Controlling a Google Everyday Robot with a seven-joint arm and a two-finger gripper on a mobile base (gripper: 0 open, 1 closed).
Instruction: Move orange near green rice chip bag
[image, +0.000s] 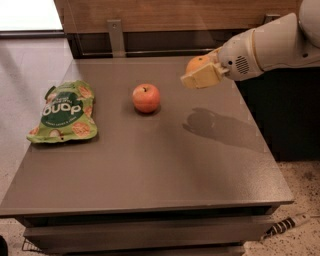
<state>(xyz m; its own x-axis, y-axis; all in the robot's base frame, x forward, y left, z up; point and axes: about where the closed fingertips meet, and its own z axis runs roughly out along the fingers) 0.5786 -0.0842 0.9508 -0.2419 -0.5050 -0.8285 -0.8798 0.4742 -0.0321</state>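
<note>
The orange (197, 63) is held between the fingers of my gripper (199, 73), lifted well above the right part of the table. Its shadow falls on the tabletop below. The green rice chip bag (64, 111) lies flat at the table's left edge, far from the gripper. The gripper is shut on the orange, and only the top of the fruit shows behind the near finger (201, 78).
A reddish apple (146, 98) stands on the grey table (150, 165) between the bag and the gripper. A wooden wall with metal brackets (116, 36) runs along the back. The table's right edge drops to a speckled floor (302, 195).
</note>
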